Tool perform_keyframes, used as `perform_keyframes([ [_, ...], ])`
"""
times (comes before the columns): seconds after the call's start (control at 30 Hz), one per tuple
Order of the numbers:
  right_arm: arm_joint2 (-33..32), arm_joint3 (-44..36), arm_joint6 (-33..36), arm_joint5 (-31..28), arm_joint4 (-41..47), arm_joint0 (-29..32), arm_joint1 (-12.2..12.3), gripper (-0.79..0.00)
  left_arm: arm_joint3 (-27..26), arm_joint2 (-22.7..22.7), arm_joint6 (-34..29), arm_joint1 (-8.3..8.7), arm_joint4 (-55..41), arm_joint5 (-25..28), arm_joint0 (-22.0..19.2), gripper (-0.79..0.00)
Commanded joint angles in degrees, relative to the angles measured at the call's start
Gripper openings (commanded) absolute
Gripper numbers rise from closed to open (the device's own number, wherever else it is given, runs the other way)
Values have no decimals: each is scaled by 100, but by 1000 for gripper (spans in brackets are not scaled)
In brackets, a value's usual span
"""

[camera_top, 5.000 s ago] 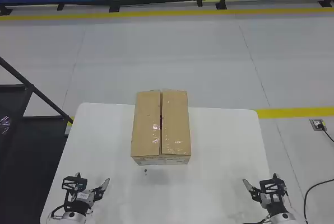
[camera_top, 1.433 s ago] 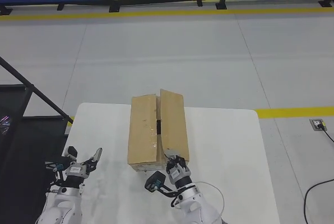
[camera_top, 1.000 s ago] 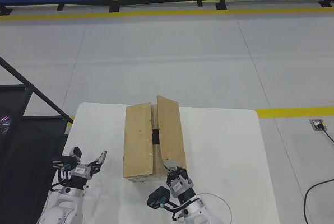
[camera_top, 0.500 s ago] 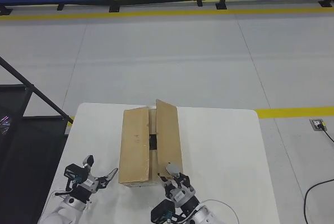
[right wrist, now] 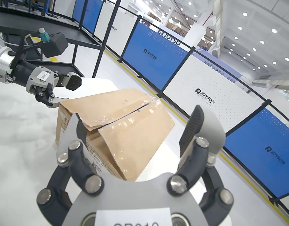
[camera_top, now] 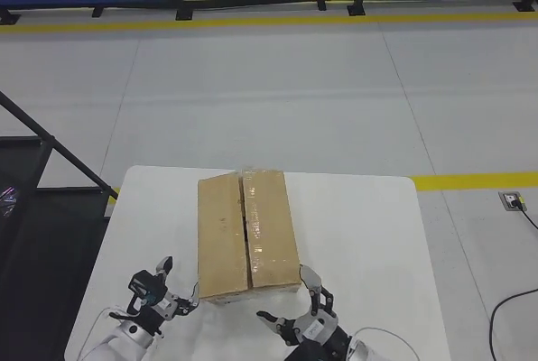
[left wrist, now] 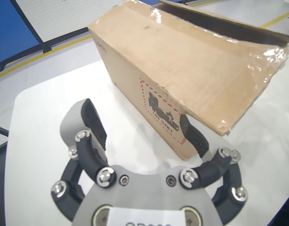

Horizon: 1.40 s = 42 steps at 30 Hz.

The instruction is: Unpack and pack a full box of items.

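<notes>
The cardboard box (camera_top: pixel 247 233) lies on the white table (camera_top: pixel 368 226) just ahead of both pincers, with its near end between them. The left pincer (camera_top: pixel 179 282) stands wide open and empty beside the box's near left corner, one pad (left wrist: pixel 193 137) very close to the side wall; I cannot tell whether it touches. The right pincer (camera_top: pixel 287 296) is likewise spread open and empty, just off the near right corner. The top flaps (right wrist: pixel 139 128) are parted along the taped seam but lie nearly flat, the one farther from the left pincer a little raised, and clear tape (left wrist: pixel 269 54) wrinkles over their edges. The likely trouble, as I judge it, is that a finger pressing at a flap edge would shove the whole box away across the smooth table, or turn it askew, instead of lifting the flap. The slick tape could let a pad slip, and a released flap may drop shut. Room is good: bare table lies outward of each pincer and beyond the box's far end, though the table's side edge sits nearer the left pincer than the opposite edge does the right.
</notes>
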<state>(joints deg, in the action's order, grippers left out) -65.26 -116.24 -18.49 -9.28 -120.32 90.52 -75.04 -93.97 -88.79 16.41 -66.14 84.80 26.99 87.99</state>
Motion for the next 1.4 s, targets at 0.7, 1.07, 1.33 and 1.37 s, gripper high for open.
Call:
perform_keyframes([
  [0.7, -410, -262, 481, 629, 751, 394, 44, 0, -331, 797, 173, 22, 608, 414, -304, 0],
  [1.07, 368, -126, 775, 741, -48, 338, 0, 0, -255, -783, 502, 64, -1311, -624, 169, 0],
  [1.33, 1435, 389, 1422, 1227, -1225, -72, -149, 0, -27, -902, 368, 2, -1944, -1302, 61, 0],
  [1.37, 1566, 514, 1614, 1346, -1486, -165, -180, 0, 2, -882, 349, -5, -1956, -1361, 31, 0],
])
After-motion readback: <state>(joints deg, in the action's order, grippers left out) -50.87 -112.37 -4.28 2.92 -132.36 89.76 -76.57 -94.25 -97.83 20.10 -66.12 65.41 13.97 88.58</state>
